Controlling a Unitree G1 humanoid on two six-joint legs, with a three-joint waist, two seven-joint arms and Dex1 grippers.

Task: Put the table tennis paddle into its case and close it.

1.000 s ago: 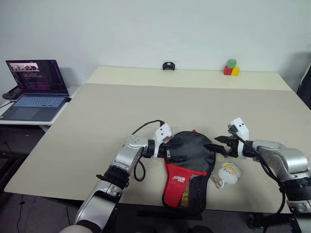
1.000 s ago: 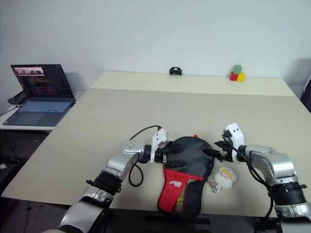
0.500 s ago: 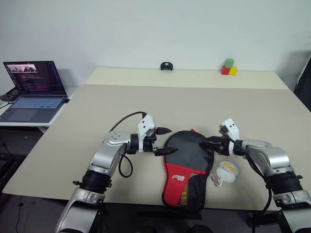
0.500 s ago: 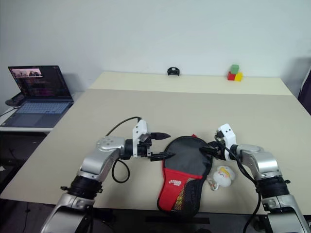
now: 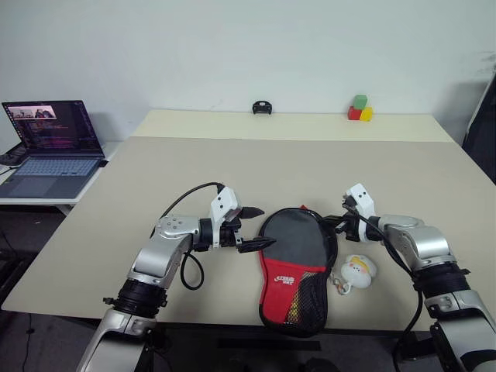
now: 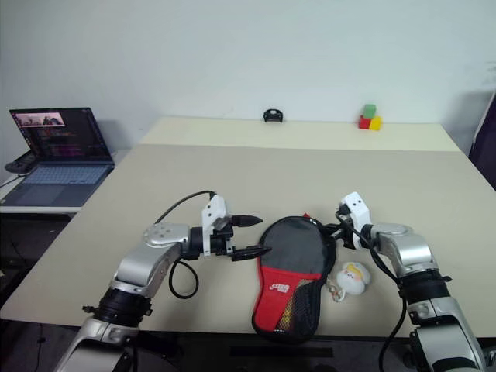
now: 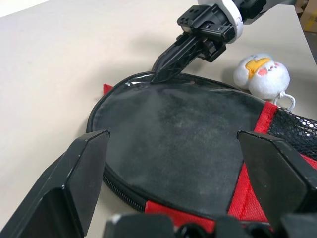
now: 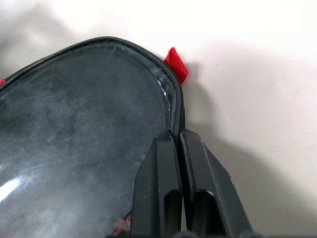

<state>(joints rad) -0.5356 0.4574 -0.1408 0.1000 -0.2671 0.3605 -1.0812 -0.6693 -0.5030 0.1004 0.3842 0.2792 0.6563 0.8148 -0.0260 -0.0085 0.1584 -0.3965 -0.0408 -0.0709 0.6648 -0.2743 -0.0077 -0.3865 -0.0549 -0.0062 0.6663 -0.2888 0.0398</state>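
Note:
The case [image 5: 293, 252] lies flat near the table's front edge, its round black top pointing away from me and its red part with the mesh pocket toward me. My right gripper [image 5: 330, 224] is at the case's far right rim. In the right wrist view its fingers [image 8: 166, 163] are pressed together on that black rim, close to a small red tab [image 8: 176, 63]. My left gripper [image 5: 263, 226] hovers open just left of the case, pointing across it, with nothing between its fingers [image 7: 74, 173]. The table tennis paddle is hidden.
A white plush toy [image 5: 358, 268] lies just right of the case, under my right forearm. A laptop [image 5: 48, 147] stands on a side table at far left. Coloured blocks [image 5: 359, 108] and a small black object [image 5: 261, 107] sit at the table's far edge.
My left gripper has drawn back leftward off the case's top and stays open. My right gripper has shut on the case's right rim. The camera has shifted slightly.

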